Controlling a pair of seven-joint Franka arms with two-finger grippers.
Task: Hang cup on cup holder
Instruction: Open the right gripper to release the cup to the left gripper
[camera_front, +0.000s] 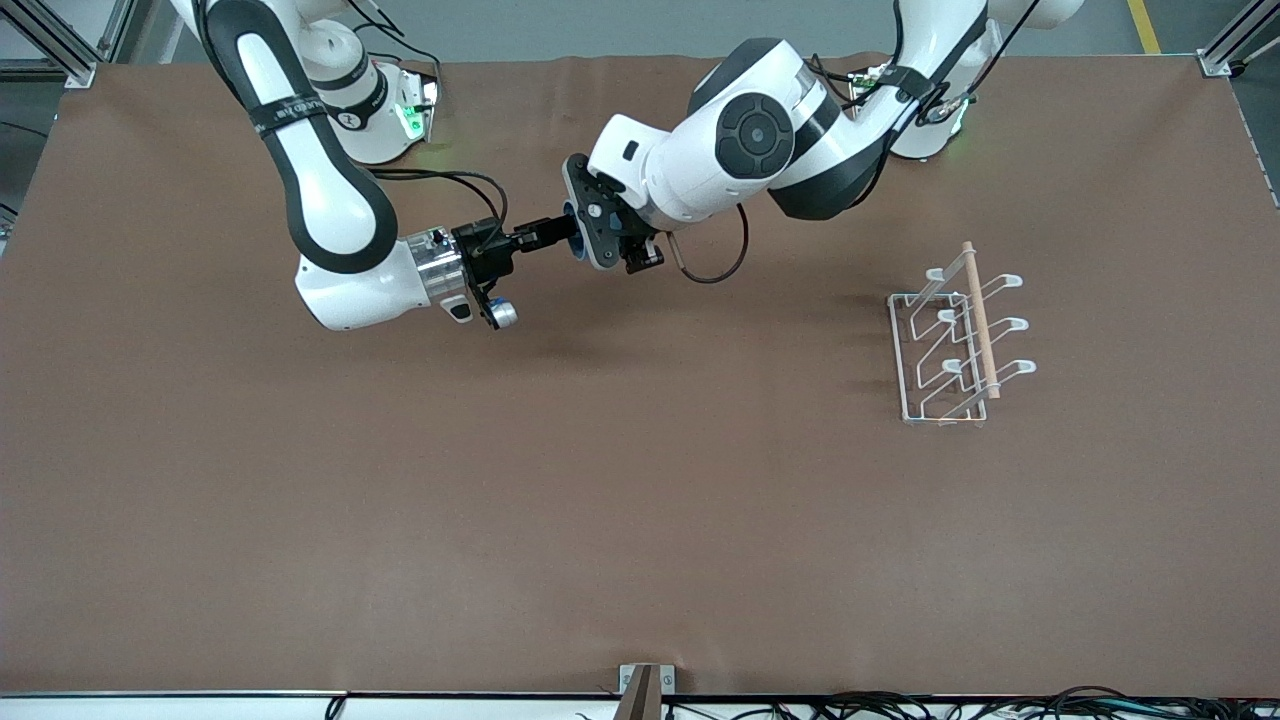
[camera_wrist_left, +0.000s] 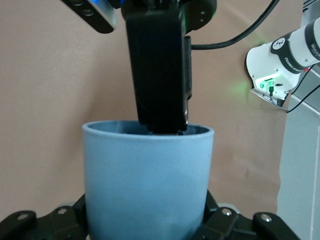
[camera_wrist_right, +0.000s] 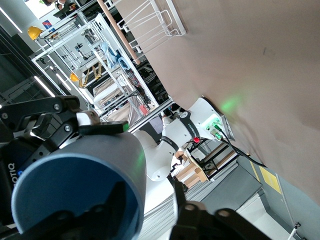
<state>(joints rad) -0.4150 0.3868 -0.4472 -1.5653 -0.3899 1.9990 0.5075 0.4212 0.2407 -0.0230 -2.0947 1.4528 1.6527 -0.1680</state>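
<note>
The light blue cup (camera_wrist_left: 147, 180) is held in the air over the table's middle, toward the robots' bases, and shows only as a sliver of blue (camera_front: 571, 212) in the front view. My left gripper (camera_front: 583, 228) is shut on the cup's body; its black fingers (camera_wrist_left: 215, 212) flank the cup. My right gripper (camera_front: 556, 234) meets it mouth-on: one finger (camera_wrist_right: 102, 202) reaches inside the cup (camera_wrist_right: 85, 170), the other finger stands outside the wall with a gap. The white wire cup holder (camera_front: 955, 340) with its wooden dowel stands empty toward the left arm's end of the table.
The brown table cloth (camera_front: 600, 500) is bare apart from the rack. The rack also shows in the right wrist view (camera_wrist_right: 155, 20). Both arm bases (camera_front: 385, 110) stand along the edge farthest from the front camera. Cables hang from both wrists.
</note>
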